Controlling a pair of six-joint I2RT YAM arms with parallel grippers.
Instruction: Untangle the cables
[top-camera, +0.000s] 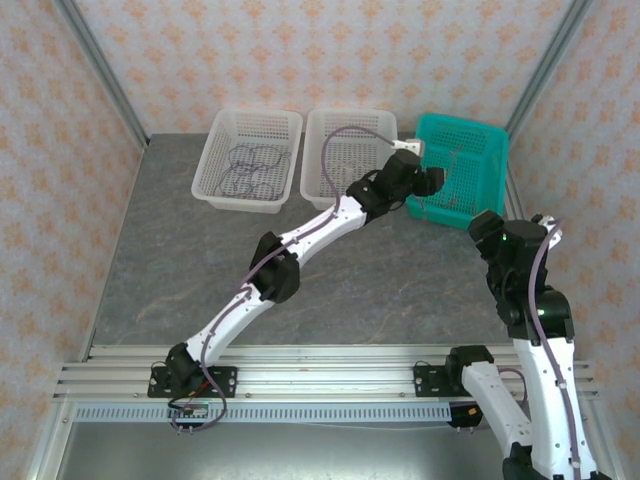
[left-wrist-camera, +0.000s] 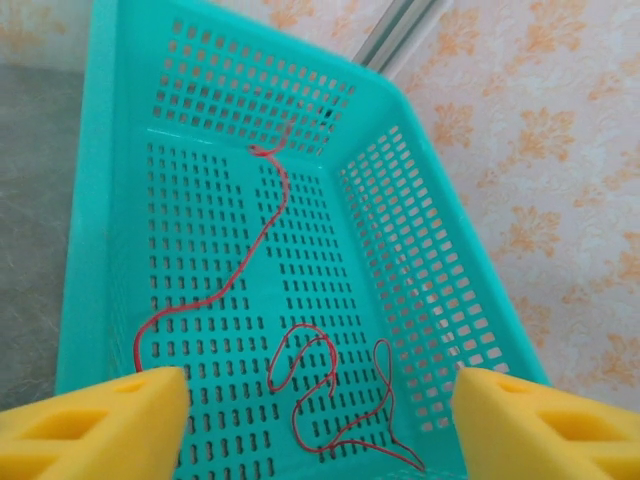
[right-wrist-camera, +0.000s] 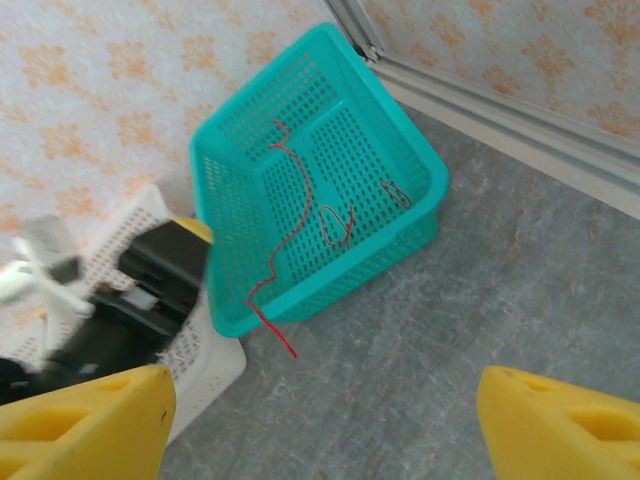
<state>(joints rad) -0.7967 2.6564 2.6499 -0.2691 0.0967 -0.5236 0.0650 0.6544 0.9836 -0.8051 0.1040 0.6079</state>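
- red wire trails over the near rim of the teal basket, its tail on the table; a passing arm could drag it out.
- left gripper hovers over that basket, fingers apart and empty; closing low might pinch both red wires together.
- right gripper is near the basket, spread wide, empty.
- the teal basket also holds a curled red wire.
- the far white basket holds dark cables; the white basket beside teal has contents i can't make out.
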